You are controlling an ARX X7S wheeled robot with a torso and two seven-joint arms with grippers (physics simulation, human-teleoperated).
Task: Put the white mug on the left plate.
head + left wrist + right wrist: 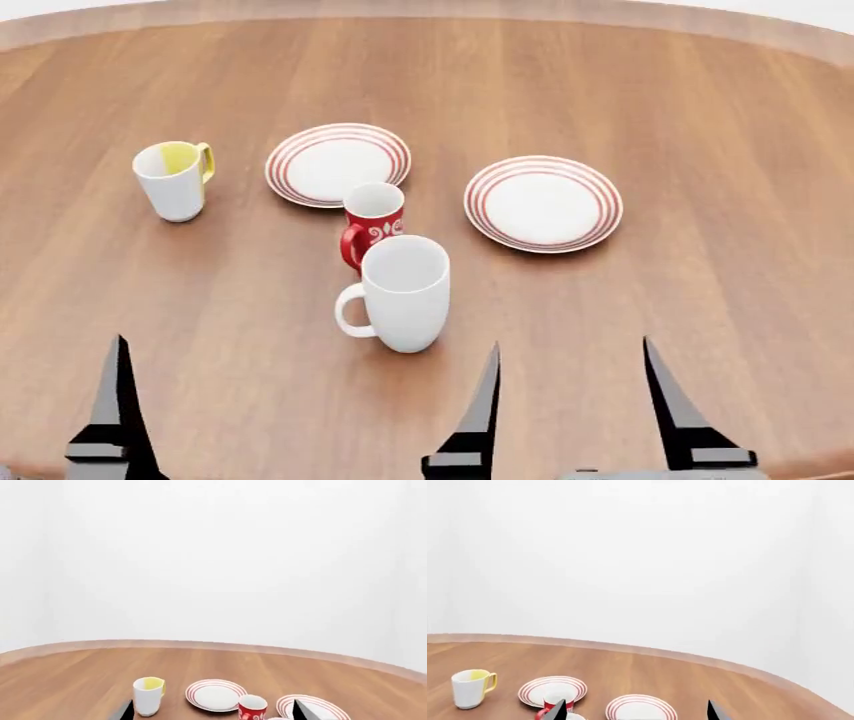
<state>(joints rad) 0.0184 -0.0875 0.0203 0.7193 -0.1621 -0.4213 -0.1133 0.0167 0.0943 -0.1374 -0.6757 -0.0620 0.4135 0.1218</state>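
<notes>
Nearest the head camera, at the near edge of the table (pixel 694 120), two end effectors point forward over the wood. The right end effector (pixel 571 400) shows both dark fingers, set wide apart with nothing between them. Of the left end effector (pixel 118 415) only one finger (pixel 114 400) shows in the head view, the other being cut off by the picture's edge; in the left wrist view its two finger tips (pixel 123 711) stand far apart at the bottom of the picture, so it is wide as well and holds nothing. Just beyond the fingers, between the two end effectors and closer to the right one, the white mug (pixel 398 292) stands upright on the bare table, its handle turned toward the robot's left; it touches neither end effector. Right behind it, close but whether touching I cannot tell, stands a smaller red mug (pixel 372 225) with white markings, upright, its handle toward the near left. Past the red mug, and slightly to the left, lies the left plate (pixel 338 164), white with red rings and nothing on it. The right plate (pixel 543 203), alike in look, lies to the right at about the red mug's depth, apart from both mugs. Well to the left, beside the left plate but clear of it, stands a yellow-lined mug (pixel 174 180) with a yellow handle. Beyond the plates the wood runs on to the table's curved far edge.
</notes>
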